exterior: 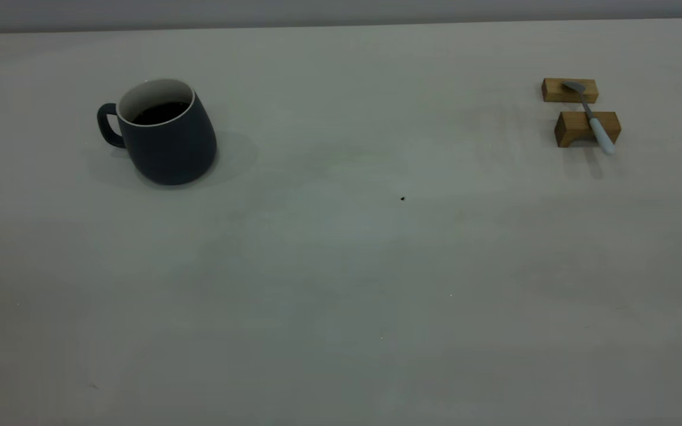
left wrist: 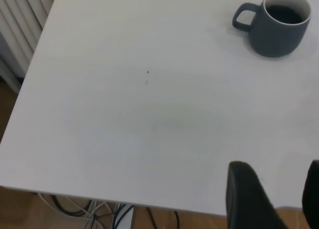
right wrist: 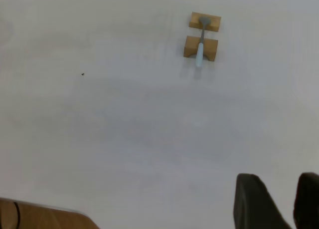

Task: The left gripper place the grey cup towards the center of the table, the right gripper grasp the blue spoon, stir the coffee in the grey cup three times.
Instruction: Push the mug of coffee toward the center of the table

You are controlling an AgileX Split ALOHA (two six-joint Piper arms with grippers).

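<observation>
**No readable text in any view**

No words, labels, brand marks, numbers or signs can be read in these pictures. The grey cup (exterior: 166,142) has a plain matte wall with no print or logo in either view that shows it. The blue spoon (exterior: 592,118) and the wooden blocks (exterior: 586,127) under it carry no markings. The tabletop (exterior: 341,284) is bare of writing; its only mark is a tiny dark speck (exterior: 402,199), which is not a character.
</observation>
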